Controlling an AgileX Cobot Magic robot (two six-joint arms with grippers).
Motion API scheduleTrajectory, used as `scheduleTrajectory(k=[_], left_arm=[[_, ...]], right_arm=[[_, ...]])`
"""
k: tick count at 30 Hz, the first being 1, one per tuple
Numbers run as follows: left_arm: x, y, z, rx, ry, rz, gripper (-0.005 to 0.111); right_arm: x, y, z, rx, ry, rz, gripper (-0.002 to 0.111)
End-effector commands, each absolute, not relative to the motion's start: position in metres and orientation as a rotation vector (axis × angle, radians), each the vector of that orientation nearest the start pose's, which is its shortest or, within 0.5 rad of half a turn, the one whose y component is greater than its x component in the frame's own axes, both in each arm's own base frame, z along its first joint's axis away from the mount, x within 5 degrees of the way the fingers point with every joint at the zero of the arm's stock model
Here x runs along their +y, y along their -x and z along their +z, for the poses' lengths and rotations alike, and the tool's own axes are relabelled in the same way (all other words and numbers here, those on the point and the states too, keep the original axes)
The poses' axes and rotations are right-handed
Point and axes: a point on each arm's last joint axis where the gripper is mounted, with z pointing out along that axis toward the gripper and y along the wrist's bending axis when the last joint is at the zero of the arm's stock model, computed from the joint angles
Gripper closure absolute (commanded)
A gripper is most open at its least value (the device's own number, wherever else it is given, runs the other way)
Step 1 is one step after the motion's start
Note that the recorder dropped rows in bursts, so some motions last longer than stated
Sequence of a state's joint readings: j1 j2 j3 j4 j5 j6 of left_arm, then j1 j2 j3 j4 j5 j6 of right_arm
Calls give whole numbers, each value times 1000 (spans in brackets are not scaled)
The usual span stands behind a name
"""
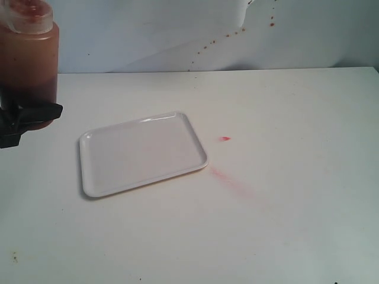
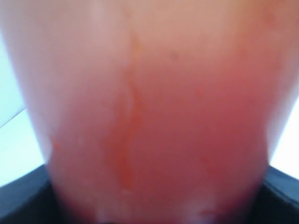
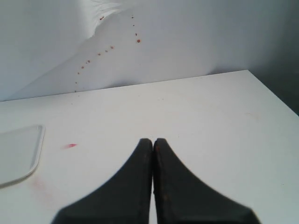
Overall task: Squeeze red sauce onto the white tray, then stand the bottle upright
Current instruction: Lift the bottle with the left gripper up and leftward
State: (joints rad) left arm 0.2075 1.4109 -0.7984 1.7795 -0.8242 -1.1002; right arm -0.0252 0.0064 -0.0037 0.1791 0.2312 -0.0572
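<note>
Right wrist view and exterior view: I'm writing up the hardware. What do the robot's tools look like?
The right tool has two matte black fingers, broad at the base, curving to narrow rounded tips. The left tool shows only black angular parts. No cables or markings are visible.

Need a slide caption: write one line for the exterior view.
Left gripper holds the bottle left of the sauce-free white tray; a red speck marks the table.

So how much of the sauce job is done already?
Done: the pick-up. The left gripper grips the translucent orange-red plastic squeeze bottle. In hand: holding it beside the flat white rectangular plastic tray, not over it. To do: squeezing, since the tray is bare, then standing the bottle upright. The right gripper is shut, empty.
</note>
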Motion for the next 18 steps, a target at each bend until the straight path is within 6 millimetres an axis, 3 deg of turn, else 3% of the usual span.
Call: scheduleTrajectory(k=[1,7,18], left_arm=[[-9,-276,264,1835,-906,-348,107],[-9,-276,264,1835,-906,-348,107],[-10,-275,264,1830,-911,-358,107]], right_arm=[[2,-56,194,1689,-93,93,108],[2,-56,194,1689,-98,99,108],[4,-56,199,1623,-247,281,108]])
